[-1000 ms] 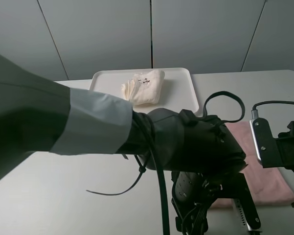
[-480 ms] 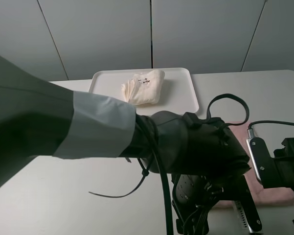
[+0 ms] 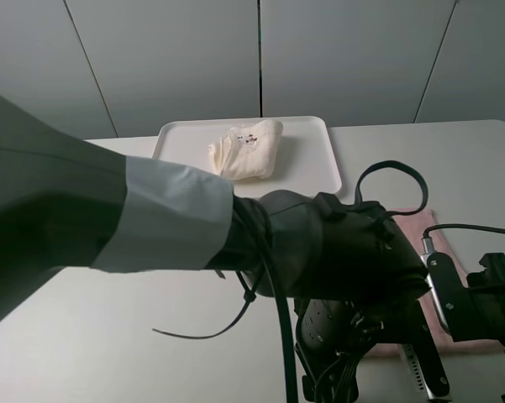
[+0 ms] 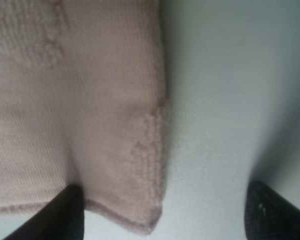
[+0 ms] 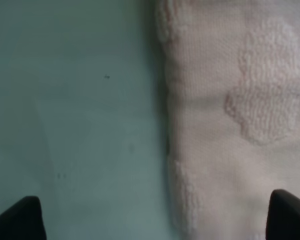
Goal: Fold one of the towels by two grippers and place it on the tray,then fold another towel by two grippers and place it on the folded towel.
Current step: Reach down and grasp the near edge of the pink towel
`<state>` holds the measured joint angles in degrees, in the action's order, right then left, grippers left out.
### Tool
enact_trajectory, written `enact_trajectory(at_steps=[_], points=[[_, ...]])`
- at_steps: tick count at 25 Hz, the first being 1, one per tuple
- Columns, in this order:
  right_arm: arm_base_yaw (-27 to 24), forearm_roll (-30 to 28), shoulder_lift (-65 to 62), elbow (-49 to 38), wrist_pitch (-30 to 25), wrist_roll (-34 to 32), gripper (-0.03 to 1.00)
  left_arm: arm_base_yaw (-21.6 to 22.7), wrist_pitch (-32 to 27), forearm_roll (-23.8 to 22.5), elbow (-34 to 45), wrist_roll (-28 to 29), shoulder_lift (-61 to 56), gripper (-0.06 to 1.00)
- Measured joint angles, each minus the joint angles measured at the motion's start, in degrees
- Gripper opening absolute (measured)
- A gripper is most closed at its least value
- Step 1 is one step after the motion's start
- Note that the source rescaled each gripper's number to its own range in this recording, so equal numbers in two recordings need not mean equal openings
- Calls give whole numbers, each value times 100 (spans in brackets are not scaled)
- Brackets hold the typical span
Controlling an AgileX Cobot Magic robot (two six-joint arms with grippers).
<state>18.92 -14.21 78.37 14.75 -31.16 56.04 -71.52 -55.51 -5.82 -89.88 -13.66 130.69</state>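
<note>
A pink towel (image 3: 413,228) lies flat on the white table at the right, mostly hidden under both arms. The left wrist view shows one of its corners (image 4: 90,115). My left gripper (image 4: 164,220) is open, with one fingertip (image 4: 65,215) on the towel and the other on bare table. The right wrist view shows a side edge of the towel (image 5: 229,115). My right gripper (image 5: 154,220) is open and straddles that edge. A folded cream towel (image 3: 248,149) lies on the white tray (image 3: 307,126) at the back.
My left arm (image 3: 151,218), in its grey sleeve, crosses most of the exterior view and hides the table's middle. A black cable (image 3: 386,168) loops above the pink towel. My right arm (image 3: 479,302) is low at the right edge.
My right arm has moved toward the front edge and lower over the pink towel. My left arm shifted slightly right, then held still.
</note>
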Motion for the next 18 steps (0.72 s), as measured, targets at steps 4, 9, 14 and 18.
enact_trajectory(at_steps=[4,9,14,18], points=[[0,3,318,0,65,88,95,0,0,0,0,0,0,84],[0,25,579,0,300,136,95,0,0,0,0,0,0,84],[0,-36,837,0,532,136,95,0,0,0,0,0,0,84],[0,-193,929,10,565,136,95,0,-11,0,0,0,9,84]])
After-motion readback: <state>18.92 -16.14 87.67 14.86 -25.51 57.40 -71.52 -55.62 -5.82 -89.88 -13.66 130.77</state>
